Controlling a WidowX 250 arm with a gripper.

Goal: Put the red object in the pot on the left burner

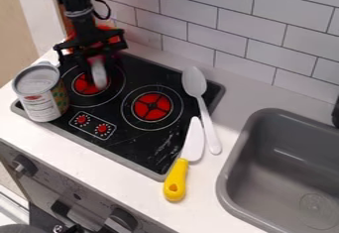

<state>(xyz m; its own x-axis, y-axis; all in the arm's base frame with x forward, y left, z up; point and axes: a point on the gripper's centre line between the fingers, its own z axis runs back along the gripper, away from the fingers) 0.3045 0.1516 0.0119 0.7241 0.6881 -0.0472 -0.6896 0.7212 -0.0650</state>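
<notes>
1. over the left burner [82,85] the gripper [96,66] is held; how far it is opened, and whether the pale object [99,76] below is gripped, cannot be told.
2. behind it, near the stove's [126,145] back left corner, a red object [111,39] is partly hidden.
3. by the front left corner a can [41,95] is stood; across the right edge a spoon [195,82] and knife [175,180] are laid.

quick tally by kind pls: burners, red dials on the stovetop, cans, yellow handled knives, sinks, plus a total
Burners: 2
Red stovetop dials: 2
Can: 1
Yellow-handled knife: 1
Sink: 1
Total: 7
</notes>
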